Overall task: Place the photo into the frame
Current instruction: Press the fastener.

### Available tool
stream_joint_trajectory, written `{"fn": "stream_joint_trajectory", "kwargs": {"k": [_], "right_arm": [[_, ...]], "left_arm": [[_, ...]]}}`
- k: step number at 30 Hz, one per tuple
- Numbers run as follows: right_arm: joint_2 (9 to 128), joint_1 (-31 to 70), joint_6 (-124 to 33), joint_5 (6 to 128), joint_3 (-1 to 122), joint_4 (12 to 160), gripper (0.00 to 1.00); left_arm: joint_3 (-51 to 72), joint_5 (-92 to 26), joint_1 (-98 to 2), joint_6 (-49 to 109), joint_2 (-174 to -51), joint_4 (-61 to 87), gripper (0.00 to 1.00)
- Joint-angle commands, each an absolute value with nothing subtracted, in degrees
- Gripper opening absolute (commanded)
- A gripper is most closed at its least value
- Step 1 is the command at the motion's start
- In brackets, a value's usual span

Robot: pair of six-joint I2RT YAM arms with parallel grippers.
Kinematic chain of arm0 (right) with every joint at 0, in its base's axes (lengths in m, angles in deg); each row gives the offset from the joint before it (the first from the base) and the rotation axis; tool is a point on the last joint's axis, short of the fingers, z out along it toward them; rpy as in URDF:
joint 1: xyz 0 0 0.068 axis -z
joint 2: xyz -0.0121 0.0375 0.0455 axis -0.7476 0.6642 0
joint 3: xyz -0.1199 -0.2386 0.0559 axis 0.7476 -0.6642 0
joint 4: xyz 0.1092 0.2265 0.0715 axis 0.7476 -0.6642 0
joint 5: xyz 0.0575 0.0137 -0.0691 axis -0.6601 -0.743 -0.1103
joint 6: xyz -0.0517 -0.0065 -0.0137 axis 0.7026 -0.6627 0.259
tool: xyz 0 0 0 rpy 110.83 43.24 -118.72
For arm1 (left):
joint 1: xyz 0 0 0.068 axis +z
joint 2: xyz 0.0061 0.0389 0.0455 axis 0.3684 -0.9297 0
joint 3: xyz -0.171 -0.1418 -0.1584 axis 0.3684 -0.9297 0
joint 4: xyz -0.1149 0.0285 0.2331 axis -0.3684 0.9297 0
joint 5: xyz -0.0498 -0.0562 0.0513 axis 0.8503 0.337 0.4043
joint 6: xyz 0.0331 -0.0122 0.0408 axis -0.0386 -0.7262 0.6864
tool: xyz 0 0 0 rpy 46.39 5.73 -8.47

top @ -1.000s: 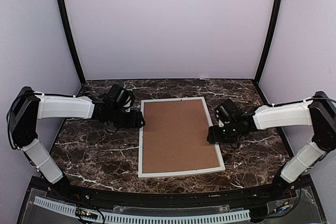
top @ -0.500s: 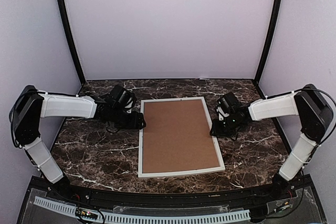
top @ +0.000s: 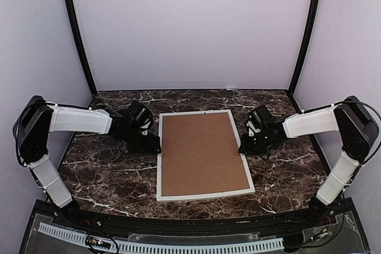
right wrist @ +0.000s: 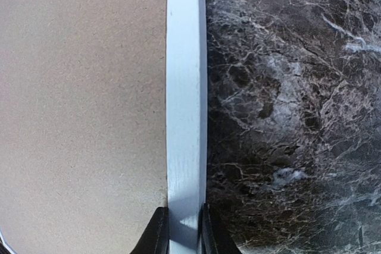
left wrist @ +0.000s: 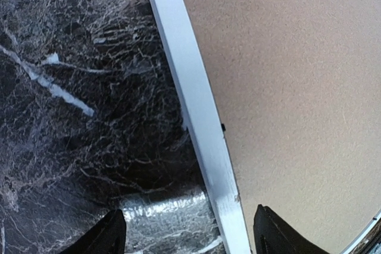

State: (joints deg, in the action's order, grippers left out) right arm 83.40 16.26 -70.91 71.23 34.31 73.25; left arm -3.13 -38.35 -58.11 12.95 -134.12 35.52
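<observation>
Right wrist: right claw (right wrist: pixel 183 234) pinches the frame (right wrist: pixel 183 87) rail, left claw (left wrist: pixel 189 239) gapes open; lifting one-sided could spill the cardboard sheet (right wrist: pixel 83 87).

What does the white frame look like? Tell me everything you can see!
The frame is a big white rectangle with thin, smooth rails. It lies flat on the dark marble table, long sides running away from the arms. A brown cardboard sheet fills its middle. The right gripper pinches its right rail; the open left gripper straddles its left rail.
</observation>
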Motion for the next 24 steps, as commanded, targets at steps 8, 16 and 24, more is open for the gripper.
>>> {"fn": "stream_joint_trajectory", "kwargs": {"k": [8,16,24], "right_arm": [[84.2,16.4,-72.6,71.7,32.6,73.1,0.12],[84.1,16.4,-73.1,71.3,32.1,73.6,0.1],[83.8,16.4,-72.8,71.2,31.9,73.6,0.1]], "left_arm": [[-11.2,-34.3,-59.6,10.3,-125.7,39.8,0.8],[-10.8,-33.0,-61.9,8.8,-128.7,37.8,0.81],[-10.4,-35.3,-62.5,7.8,-129.4,39.3,0.81]]}}
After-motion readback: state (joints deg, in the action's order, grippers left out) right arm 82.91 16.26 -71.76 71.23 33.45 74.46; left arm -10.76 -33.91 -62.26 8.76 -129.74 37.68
